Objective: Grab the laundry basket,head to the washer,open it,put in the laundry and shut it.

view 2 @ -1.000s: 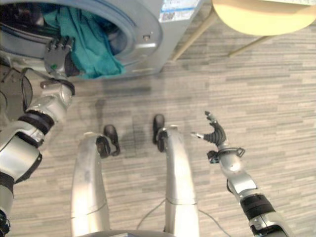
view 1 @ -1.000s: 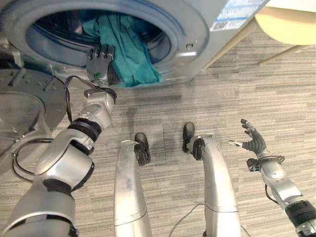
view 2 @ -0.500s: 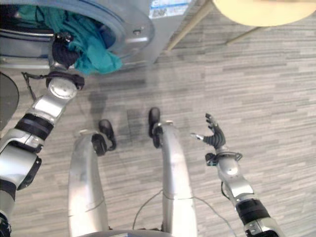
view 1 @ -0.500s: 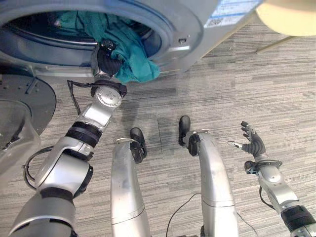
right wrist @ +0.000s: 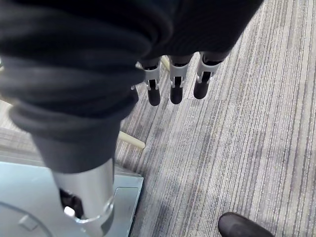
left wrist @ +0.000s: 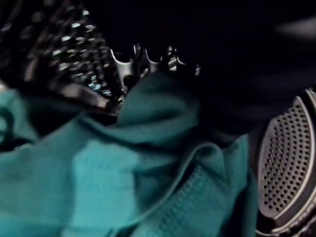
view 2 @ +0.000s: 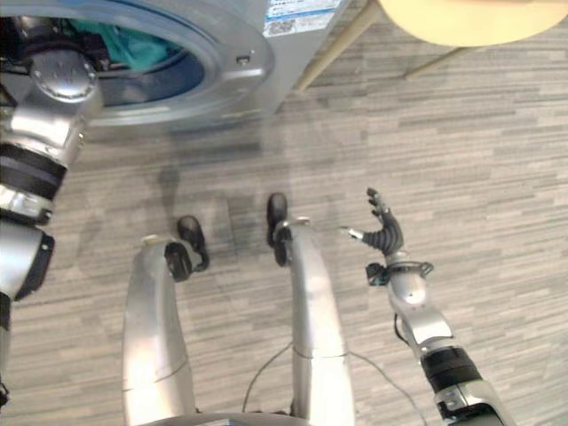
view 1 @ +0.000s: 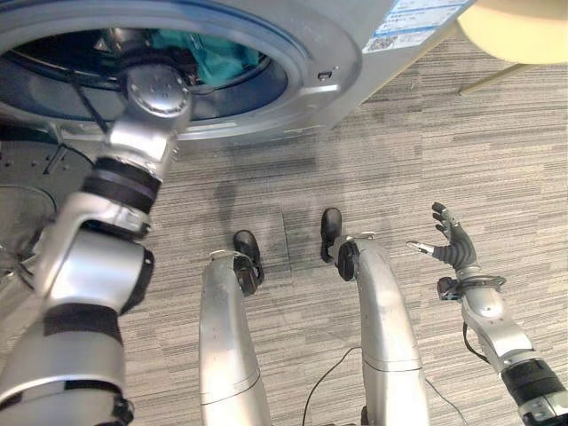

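Across the top of my head views sits the washer (view 1: 337, 53), front ring facing me, porthole open, grey striped floor (view 1: 444, 151) spread below it. At far left, lower down, I see the washer door (view 1: 22, 209) swung open, partly cut by the frame edge. Upper right corner has a pale round table (view 2: 470, 18) on thin legs, just beside the washer's side. My left arm reaches up from the lower left straight into the drum; wrist sits at the opening and the hand goes inside. Teal laundry (left wrist: 123, 177) is in the drum, bunched up against the perforated metal wall (left wrist: 291, 163); a bit of it shows through the porthole too. Left hand (left wrist: 148, 61): I see silver fingers past a fold of the teal cloth, dark in there, cannot tell if they're clasping it or loose. Right hand (view 2: 382, 232) hangs out to my right over bare floor, well apart from the washer, fingers straight and spread, thumb out, holding nothing.
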Available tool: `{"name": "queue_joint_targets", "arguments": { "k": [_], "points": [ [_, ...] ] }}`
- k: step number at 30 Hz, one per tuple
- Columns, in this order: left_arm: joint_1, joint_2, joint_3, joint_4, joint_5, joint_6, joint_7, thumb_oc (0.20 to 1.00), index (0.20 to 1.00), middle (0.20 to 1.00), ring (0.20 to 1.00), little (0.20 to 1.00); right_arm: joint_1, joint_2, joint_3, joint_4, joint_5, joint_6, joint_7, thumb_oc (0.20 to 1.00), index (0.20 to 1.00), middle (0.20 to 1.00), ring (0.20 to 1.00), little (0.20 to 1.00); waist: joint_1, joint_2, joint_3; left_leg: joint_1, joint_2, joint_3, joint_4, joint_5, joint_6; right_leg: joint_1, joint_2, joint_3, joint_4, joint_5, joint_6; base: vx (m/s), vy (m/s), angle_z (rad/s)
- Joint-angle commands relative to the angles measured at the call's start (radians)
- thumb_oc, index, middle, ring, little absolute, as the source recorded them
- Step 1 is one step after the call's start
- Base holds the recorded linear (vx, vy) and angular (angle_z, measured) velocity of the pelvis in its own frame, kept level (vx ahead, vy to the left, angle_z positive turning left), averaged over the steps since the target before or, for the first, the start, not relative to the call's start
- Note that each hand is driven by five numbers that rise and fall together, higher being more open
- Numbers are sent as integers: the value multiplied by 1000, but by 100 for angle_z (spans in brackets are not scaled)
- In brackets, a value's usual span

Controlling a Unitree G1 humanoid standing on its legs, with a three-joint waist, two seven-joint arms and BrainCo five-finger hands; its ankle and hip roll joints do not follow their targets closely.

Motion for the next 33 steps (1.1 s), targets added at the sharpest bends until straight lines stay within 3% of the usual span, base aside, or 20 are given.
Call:
{"name": "queue_joint_targets", "arguments": {
  "k": [1, 3, 7, 9, 13, 16, 19, 21, 28, 29, 30, 33],
  "points": [
    [-23, 27, -53, 48, 258, 74, -43, 1000, 1000, 1000, 1000, 1000, 55, -41, 0, -55, 43, -34, 5, 1000, 1000, 1000, 1000, 1000, -20, 48, -81, -24, 9, -59, 18, 2, 56, 110, 15, 11, -94, -10, 21, 0, 0, 0],
    [-66, 29, -127, 101, 363, 120, -79, 1000, 1000, 1000, 1000, 1000, 51, -54, 6, -64, 53, -35, 16, 1000, 1000, 1000, 1000, 1000, -18, 50, -84, -24, 8, -58, 22, 2, 57, 112, 15, 11, -93, -10, 20, 0, 0, 0],
    [-92, 32, -185, 142, 490, 144, -143, 1000, 1000, 1000, 1000, 1000, 68, -80, -3, -88, 76, -33, 46, 1000, 1000, 1000, 1000, 1000, -13, 50, -92, -24, 9, -58, 29, 4, 59, 114, 15, 13, -87, -10, 21, 1, 9, 0],
    [-85, 32, -184, 134, 515, 144, -147, 1000, 1000, 1000, 1000, 1000, 71, -84, -5, -91, 81, -37, 52, 1000, 1000, 1000, 1000, 1000, -10, 50, -96, -24, 10, -58, 27, 6, 59, 115, 15, 12, -89, -9, 21, 0, 0, 0],
    [54, 51, -86, 16, 462, 94, -143, 1000, 1000, 1000, 1000, 1000, 85, -75, -6, -88, 92, -34, 64, 1000, 1000, 1000, 1000, 1000, 2, 56, -110, 9, 3, -55, -18, 19, 58, 146, 10, 7, -123, 1, 26, -10, 9, 1],
    [417, -6, 136, -167, 258, 0, -193, 1000, 1000, 1000, 1000, 1000, 87, -34, 7, -58, 31, -7, 50, 1000, 1000, 1000, 1000, 1000, 28, 62, -106, 148, 0, -31, -152, 46, 47, 248, -6, 12, -208, 16, 36, -61, 43, -3],
    [604, -58, 214, -250, 196, -20, -267, 1000, 1000, 1000, 1000, 1000, 88, -23, 5, -19, -30, 20, 37, 1000, 1000, 1000, 1000, 1000, 34, 63, -103, 247, -11, -9, -238, 69, 41, 328, -19, 9, -274, 33, 41, -64, 28, 5],
    [774, -142, 276, -295, 171, -39, -317, 1000, 1000, 1000, 1000, 1000, 85, 5, 11, 44, -89, 34, 33, 1000, 1000, 1000, 1000, 1000, 46, 63, -102, 361, -26, 16, -351, 101, 28, 420, -32, 7, -349, 51, 51, -53, 24, 21],
    [1116, -316, 377, -340, 61, -73, -393, 1000, 1000, 1000, 1000, 1000, 97, 88, -12, 214, -156, 63, 25, 1000, 1000, 1000, 1000, 1000, 74, 56, -86, 682, -70, 32, -645, 173, 12, 718, -56, -31, -586, 116, 78, 1, -1, 21],
    [1191, -346, 392, -325, 30, -86, -414, 1000, 1000, 1000, 1000, 1000, 102, 111, -16, 264, -157, 62, 26, 1000, 1000, 1000, 1000, 1000, 82, 54, -86, 777, -79, 37, -724, 195, 5, 812, -59, -43, -660, 136, 90, -16, -9, 18],
    [1234, -362, 409, -317, 11, -83, -434, 1000, 1000, 1000, 1000, 1000, 108, 123, -20, 281, -158, 62, 33, 1000, 1000, 1000, 1000, 1000, 85, 52, -81, 828, -83, 49, -790, 253, 11, 860, -62, -57, -722, 189, 85, 3, -8, 15],
    [1292, -387, 434, -275, -24, -77, -460, 1000, 1000, 1000, 1000, 1000, 115, 145, -29, 330, -152, 67, 37, 1000, 1000, 1000, 1000, 1000, 90, 50, -78, 940, -88, 53, -872, 282, 3, 971, -64, -64, -806, 216, 96, 42, 15, 5]
  ]
}}
